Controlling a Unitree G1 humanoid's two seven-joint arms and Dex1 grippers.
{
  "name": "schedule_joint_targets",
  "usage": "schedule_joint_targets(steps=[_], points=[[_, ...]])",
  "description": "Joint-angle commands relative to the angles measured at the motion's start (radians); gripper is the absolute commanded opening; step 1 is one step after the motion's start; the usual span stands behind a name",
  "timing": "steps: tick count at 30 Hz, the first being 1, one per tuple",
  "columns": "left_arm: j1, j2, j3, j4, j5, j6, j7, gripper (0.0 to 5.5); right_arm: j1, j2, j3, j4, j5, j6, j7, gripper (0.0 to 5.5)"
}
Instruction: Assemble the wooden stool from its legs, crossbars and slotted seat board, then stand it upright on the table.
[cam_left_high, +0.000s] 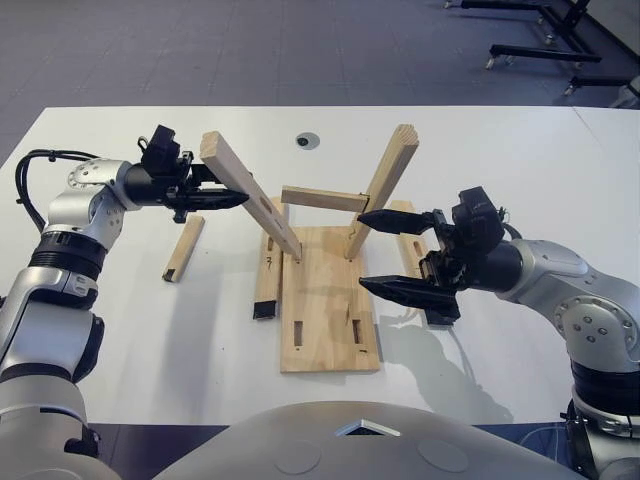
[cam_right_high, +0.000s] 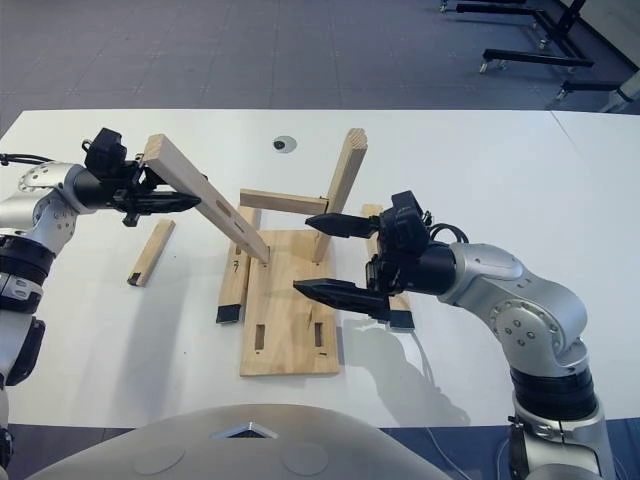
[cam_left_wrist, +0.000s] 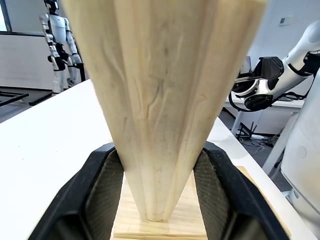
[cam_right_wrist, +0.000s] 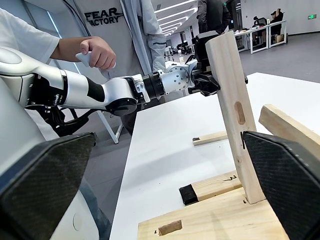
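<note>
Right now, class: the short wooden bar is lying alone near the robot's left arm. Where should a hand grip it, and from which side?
Probably at its middle, coming from above and pinching across the narrow width. The short wooden bar lies flat on the table, with bare surface along both long sides and nothing touching it.

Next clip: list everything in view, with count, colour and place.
seat board: one, light wood, flat mid-table.
left leg: one, light wood, tilted on board.
right leg: one, light wood, tilted on board.
crossbar: one, light wood, between the legs.
loose bars: three, light wood, lying two left of board, one right.
table: one, white.
left gripper: one, black, shut on left leg.
right gripper: one, black, open beside right leg.
</note>
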Motion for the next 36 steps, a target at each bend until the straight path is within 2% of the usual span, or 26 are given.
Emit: schedule_joint_targets(steps=[1, 10, 15, 19, 22, 26, 29, 32, 36], points=[[-0.035, 0.028, -0.056, 0.013, 0.003, -0.019, -0.007, 2.02, 0.000, -0.003, -0.006, -0.012, 0.021, 0.006, -0.013, 5.40], [-0.031, 0.046, -0.130, 0.017, -0.002, -0.058, -0.007, 2.02, -0.063, 0.002, -0.005, -0.016, 0.015, -0.005, -0.050, 5.40], [-0.042, 0.050, -0.179, 0.014, -0.007, -0.052, -0.007, 2.02, -0.290, 0.068, -0.033, -0.011, 0.012, -0.029, -0.256, 5.40], [-0.053, 0.046, -0.214, 0.013, -0.006, -0.050, -0.007, 2.02, -0.476, 0.112, 0.017, -0.029, -0.082, -0.026, -0.437, 5.40], [-0.063, 0.045, -0.234, 0.013, -0.007, -0.047, -0.007, 2.02, -0.563, 0.086, 0.119, -0.029, -0.283, -0.058, -0.473, 5.40], [-0.080, 0.048, -0.260, 0.026, -0.001, -0.050, -0.007, 2.02, -0.670, 0.004, 0.397, 0.008, -0.718, -0.163, -0.469, 5.40], [-0.091, 0.056, -0.280, 0.033, 0.002, -0.046, -0.007, 2.02, -0.728, -0.006, 0.560, 0.054, -0.939, -0.260, -0.403, 5.40], [-0.111, 0.061, -0.324, 0.041, 0.019, -0.050, -0.007, 2.02, -0.763, 0.014, 0.634, 0.110, -1.063, -0.321, -0.339, 5.40], [-0.164, 0.057, -0.378, 0.025, 0.043, -0.049, -0.007, 2.02, -0.749, 0.045, 0.646, 0.127, -1.116, -0.339, -0.276, 5.40]])
